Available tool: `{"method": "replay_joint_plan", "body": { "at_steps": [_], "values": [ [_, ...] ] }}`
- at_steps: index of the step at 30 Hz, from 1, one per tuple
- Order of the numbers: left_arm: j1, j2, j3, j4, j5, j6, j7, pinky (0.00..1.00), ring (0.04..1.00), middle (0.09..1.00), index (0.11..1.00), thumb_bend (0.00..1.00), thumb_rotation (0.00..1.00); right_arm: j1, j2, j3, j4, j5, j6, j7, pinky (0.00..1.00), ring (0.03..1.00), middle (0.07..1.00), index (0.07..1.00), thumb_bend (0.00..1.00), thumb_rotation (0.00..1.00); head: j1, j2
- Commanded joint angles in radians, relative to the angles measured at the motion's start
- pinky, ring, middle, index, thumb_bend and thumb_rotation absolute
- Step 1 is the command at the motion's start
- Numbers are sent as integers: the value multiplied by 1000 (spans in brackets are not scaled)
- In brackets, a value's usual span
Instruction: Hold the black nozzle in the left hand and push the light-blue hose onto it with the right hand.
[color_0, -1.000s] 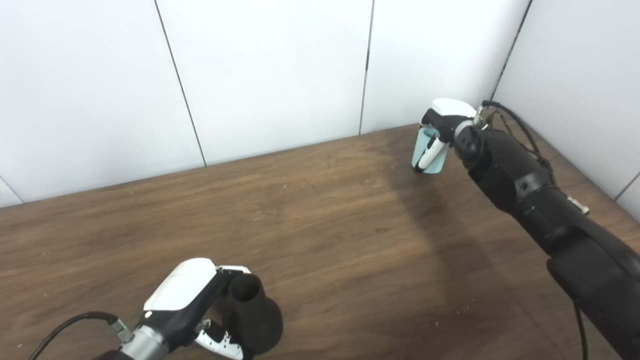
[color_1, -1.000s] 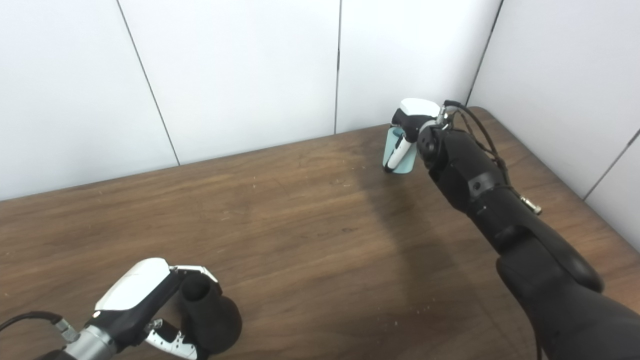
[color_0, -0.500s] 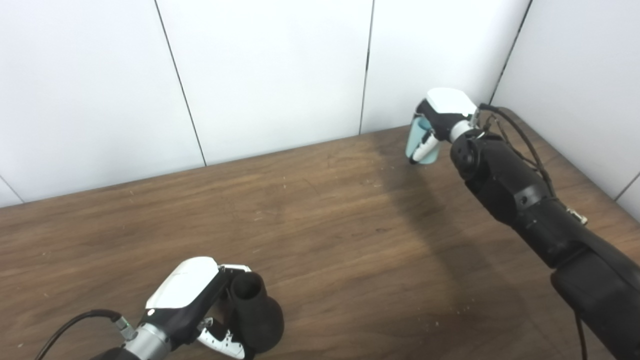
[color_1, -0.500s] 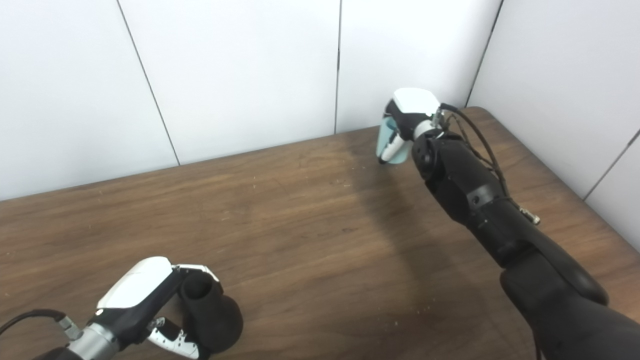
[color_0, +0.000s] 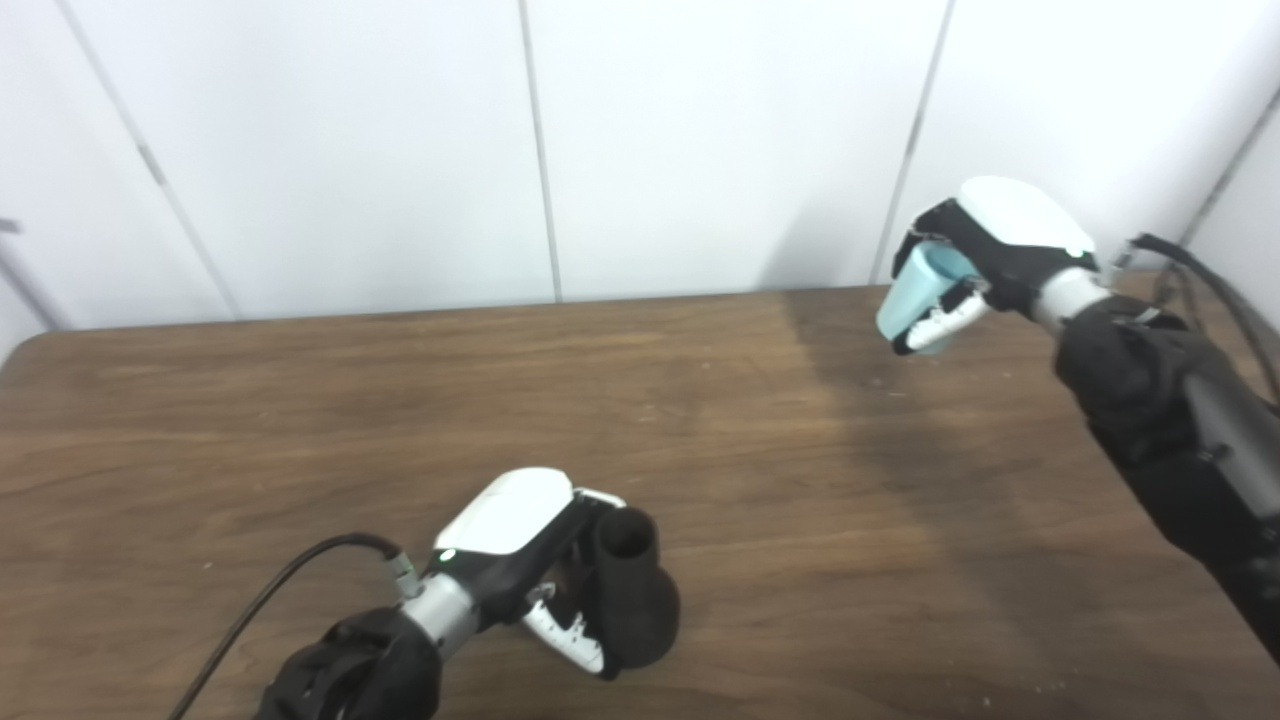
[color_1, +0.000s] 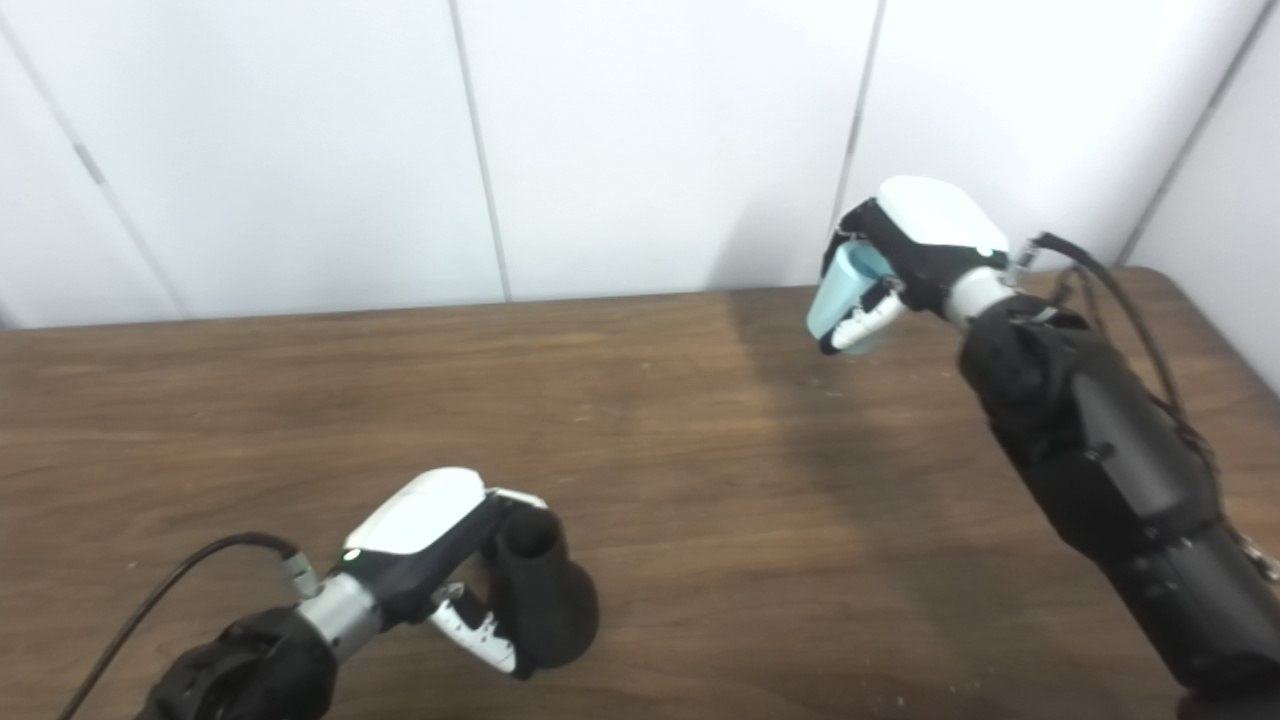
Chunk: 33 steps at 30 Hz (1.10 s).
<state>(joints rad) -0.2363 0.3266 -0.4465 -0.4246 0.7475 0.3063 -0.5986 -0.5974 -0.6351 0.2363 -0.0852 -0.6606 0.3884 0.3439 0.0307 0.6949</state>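
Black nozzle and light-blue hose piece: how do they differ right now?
The black nozzle is dark with a wide flared base, and stands upright on the brown wooden table in the left hand. The light-blue hose is a pale, plain tube, tilted and held above the table's far right by the right hand. Both are hollow with open ends, and each is gripped.

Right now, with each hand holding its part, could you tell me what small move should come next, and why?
Probably carry the right hand with the light-blue hose toward the left hand. The black nozzle is gripped there with its open end up, far from the hose.
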Motion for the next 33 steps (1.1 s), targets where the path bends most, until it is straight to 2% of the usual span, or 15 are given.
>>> {"method": "replay_joint_plan", "body": {
  "at_steps": [1, 7, 14, 21, 27, 33],
  "values": [
    [0, -19, -31, 8, -9, 18, -48, 623, 634, 529, 466, 517, 0, -20, -3, -23, -75, 20, -14, 15, 310, 426, 497, 466, 500, 0, 32, -9],
    [-2, -35, -47, 17, 23, 39, -47, 663, 637, 535, 462, 516, 0, 11, 6, -11, -173, 50, -61, 75, 307, 423, 498, 469, 500, 0, 84, -30],
    [-3, -36, -56, 21, 53, 33, -43, 599, 634, 540, 457, 515, 0, 26, 33, -7, -291, 38, 1, 166, 308, 422, 497, 474, 500, 0, 90, -26],
    [-1, -37, -49, 28, 43, 41, -43, 612, 639, 541, 453, 514, 0, 41, 66, -6, -471, 22, 74, 265, 309, 419, 492, 485, 500, 0, 84, -27],
    [-6, -34, -49, 36, 42, 32, -41, 669, 648, 541, 454, 514, 0, 40, 110, -25, -579, -4, 81, 356, 304, 424, 492, 488, 499, 0, 80, -17],
    [-17, -31, -42, 31, 32, 46, -56, 692, 653, 540, 456, 514, 0, 32, 158, -34, -651, -14, 80, 420, 314, 417, 489, 484, 500, 0, 71, 18]
  ]
}}
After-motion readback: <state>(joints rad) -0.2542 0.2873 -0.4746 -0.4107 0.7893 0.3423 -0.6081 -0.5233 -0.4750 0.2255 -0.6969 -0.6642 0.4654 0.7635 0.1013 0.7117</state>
